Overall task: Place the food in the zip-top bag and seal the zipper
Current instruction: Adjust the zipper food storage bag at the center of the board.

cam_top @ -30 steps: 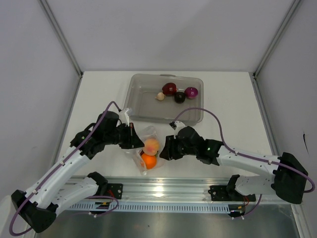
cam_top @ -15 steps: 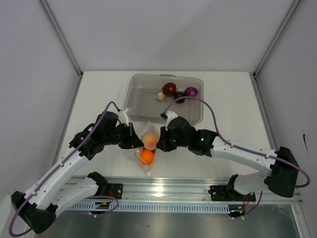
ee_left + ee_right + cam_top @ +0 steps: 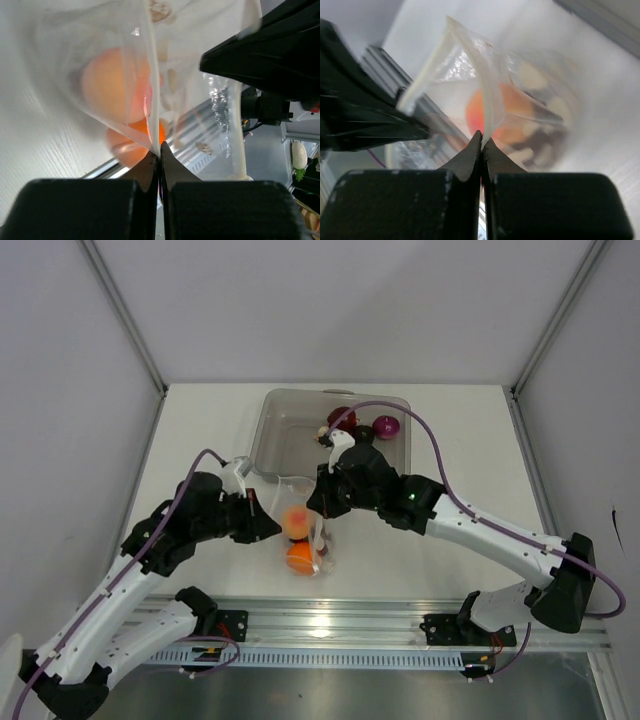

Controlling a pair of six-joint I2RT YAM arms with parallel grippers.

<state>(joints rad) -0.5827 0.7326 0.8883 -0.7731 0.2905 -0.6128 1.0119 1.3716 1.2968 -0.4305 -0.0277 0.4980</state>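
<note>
Top external view, items I logged:

1. Zip-top bag (image 3: 322, 540), centre of frame, just below the tray (image 3: 290, 435), held between both arms over the white counter (image 3: 200, 440).
2. Contents seen through the plastic: peach (image 3: 295, 522) uppermost, orange (image 3: 300, 558) beneath it, the two touching.
3. Left fingers (image 3: 268, 528): at the bag's left side. In the left wrist view they were pressed together with a fold of bag film pinched between the tips.
4. Right fingers (image 3: 318, 502): at the bag's upper right. In the right wrist view they were likewise closed on the bag's edge, beside the pale zipper (image 3: 427, 75), whose two strips stood parted.
5. In the tray, upper right corner: dark red fruit (image 3: 343, 417), purple ball (image 3: 387, 426), beige bulb (image 3: 322, 433).
</note>
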